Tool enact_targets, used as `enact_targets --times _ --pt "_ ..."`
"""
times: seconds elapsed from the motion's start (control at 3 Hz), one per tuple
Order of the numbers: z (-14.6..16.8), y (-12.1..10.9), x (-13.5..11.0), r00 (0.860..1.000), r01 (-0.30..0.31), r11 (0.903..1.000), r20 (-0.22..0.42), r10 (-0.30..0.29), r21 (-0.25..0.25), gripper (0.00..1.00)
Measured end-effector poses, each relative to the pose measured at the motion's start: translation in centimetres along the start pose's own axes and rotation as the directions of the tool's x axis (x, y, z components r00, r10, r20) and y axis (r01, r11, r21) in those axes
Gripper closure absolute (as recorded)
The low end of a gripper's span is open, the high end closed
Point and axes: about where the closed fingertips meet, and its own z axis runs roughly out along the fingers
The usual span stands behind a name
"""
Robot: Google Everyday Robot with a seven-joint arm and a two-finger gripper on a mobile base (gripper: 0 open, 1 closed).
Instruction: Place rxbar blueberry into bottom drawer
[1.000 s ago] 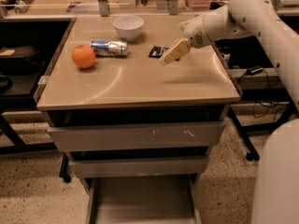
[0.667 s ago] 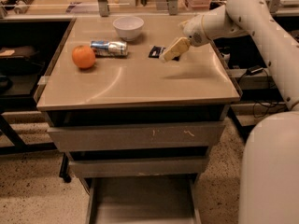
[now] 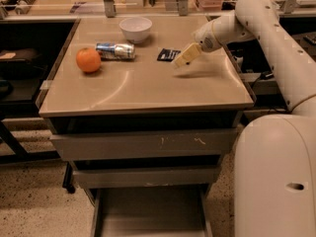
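The rxbar blueberry [image 3: 167, 55] lies flat on the cabinet top [image 3: 148, 90], a small dark wrapper toward 1 o'clock from the middle of the surface. Just at its 3 o'clock the gripper [image 3: 179, 62] hangs low over the top, cream-coloured and slanting down toward 7 o'clock. Its tip is at the bar's right edge and its shadow falls on the surface beneath it. Whether it touches the bar cannot be told, but it is open; it carries nothing that can be seen. The white arm [image 3: 261, 28] reaches in from 3 o'clock, and the robot's body [image 3: 276, 177] fills the lower right of the view. At the bar's 9 o'clock, a little apart, a silvery-blue can [image 3: 116, 50] lies on its side, and beyond it, further toward 9 o'clock, sits an orange [image 3: 88, 60], close to the can's left end. A white bowl [image 3: 136, 29] stands at about 11 o'clock from the bar, near the far edge of the top. Below the top, the upper drawer [image 3: 143, 144] and the middle drawer [image 3: 145, 177] show scuffed grey fronts. At 6 o'clock, lowest of all, the bottom drawer [image 3: 150, 216] is pulled out toward the camera, its flat grey floor showing.
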Motion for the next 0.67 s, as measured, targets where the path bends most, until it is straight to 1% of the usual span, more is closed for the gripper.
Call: enact_targets --times 0.33,0.67 --pt "0.8 -0.3 1.0 0.999 -0.016 0.9997 -0.037 0.015 -0.017 0.0" --pt "2.6 0.1 1.7 0.997 -0.034 0.9968 -0.067 0.029 -0.073 0.0"
